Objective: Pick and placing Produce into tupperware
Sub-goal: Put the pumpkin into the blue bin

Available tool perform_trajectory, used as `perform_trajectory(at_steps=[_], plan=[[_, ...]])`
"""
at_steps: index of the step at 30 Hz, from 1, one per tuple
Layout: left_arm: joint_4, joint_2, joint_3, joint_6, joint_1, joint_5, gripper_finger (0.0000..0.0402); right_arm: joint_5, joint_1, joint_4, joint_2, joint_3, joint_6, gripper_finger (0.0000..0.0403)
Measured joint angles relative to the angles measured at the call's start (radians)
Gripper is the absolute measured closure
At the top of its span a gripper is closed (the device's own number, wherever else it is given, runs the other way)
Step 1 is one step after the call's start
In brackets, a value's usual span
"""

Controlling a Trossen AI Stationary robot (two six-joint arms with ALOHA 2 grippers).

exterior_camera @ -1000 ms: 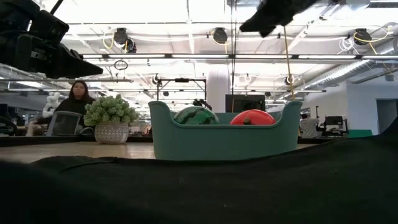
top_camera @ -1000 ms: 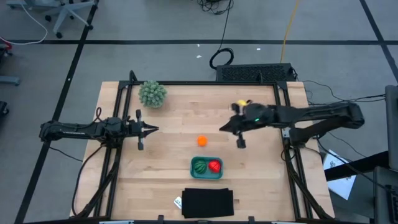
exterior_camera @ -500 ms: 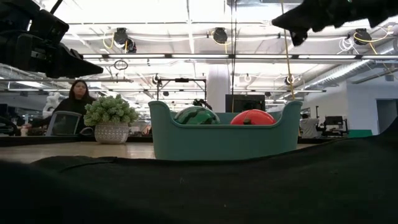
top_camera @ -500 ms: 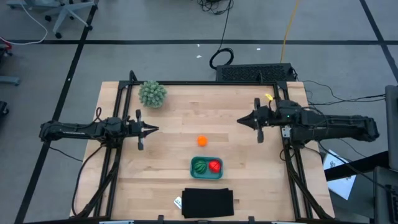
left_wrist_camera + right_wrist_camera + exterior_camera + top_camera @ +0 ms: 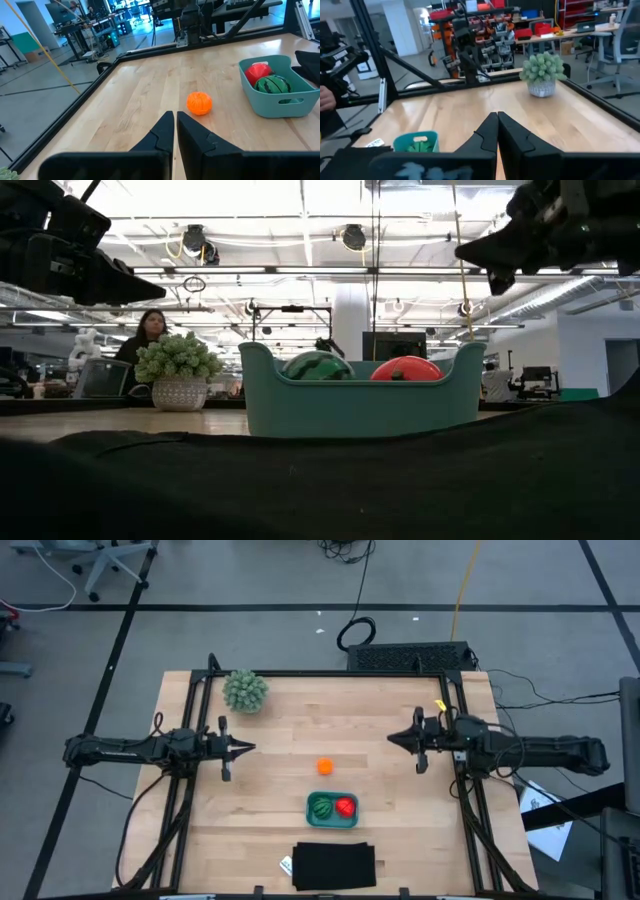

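The teal tupperware stands on the table near its front, with the green striped piece and the red piece inside; it also shows in the low view. The orange piece lies on the wood just behind it and shows in the left wrist view. My left gripper is shut and empty at the table's left. My right gripper is shut and empty near the table's right edge, above the table.
A pale-green fuzzy ball plant in a pot stands at the far left corner. A black flat rectangle lies at the front edge, with a small white tag beside it. Bare wood lies between the arms. A person is behind the table.
My right gripper has drawn back from the table's middle toward the right edge, staying shut and empty, and its arm has straightened. The produce and the tupperware have stayed where they were.
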Motion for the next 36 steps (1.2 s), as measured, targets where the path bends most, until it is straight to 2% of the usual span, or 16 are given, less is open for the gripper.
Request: perform_trajectory(at_steps=[7,18,36], plan=[[0.001,0.000,0.000,-0.003,0.000,0.000,0.0376,0.000,0.000,0.058,-0.073,-0.051,-0.012,0.0403],[0.003,0.000,0.000,-0.018,0.000,0.000,0.0376,-0.006,0.000,-0.077,-0.186,-0.051,-0.018,0.0403],[-0.003,0.000,0.000,-0.084,0.000,0.000,0.0376,-0.007,0.000,-0.132,-0.233,-0.051,-0.074,0.0403]])
